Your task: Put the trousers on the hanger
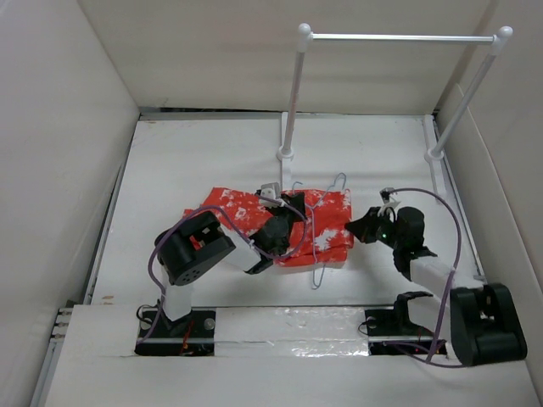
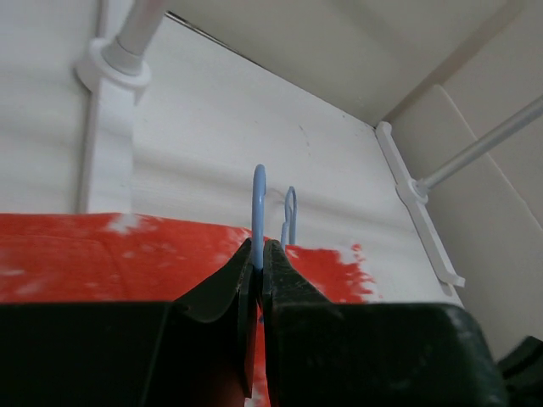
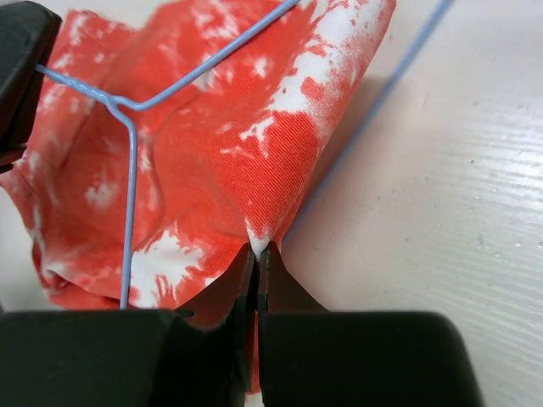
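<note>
The trousers [image 1: 246, 208] are lying bunched in the middle of the table [image 1: 187, 161], between the two arms and nearer than the white rail stand [image 1: 399, 37] at the far side. The hanger [image 2: 259, 203] is resting across them, part of its wire over the cloth and part sticking out past the heap's far and near edges.

The left gripper [image 2: 257, 259] is squeezing its jaws together on a loop of the hanger's blue wire, which is standing up between them. The right gripper [image 3: 257, 254] is pinching a small peak of cloth at the right edge of the trousers, jaws pressed tight with only a thin fold between them.

To my eye this is the start of drawing the fabric through or over the frame: one arm is steadying the wire while the other is taking the cloth. Doing it well means the left side is holding the wire firm and slightly raised, so the frame is not dragging with the fabric. The right side is gripping very little material, so a slow, even pull is the safer choice; a jerk is likely to slip the fold free. A stretch of wire is running just beside that pinch, and I cannot tell whether it is caught too. If it is, the hanger will be travelling along with the cloth.
</note>
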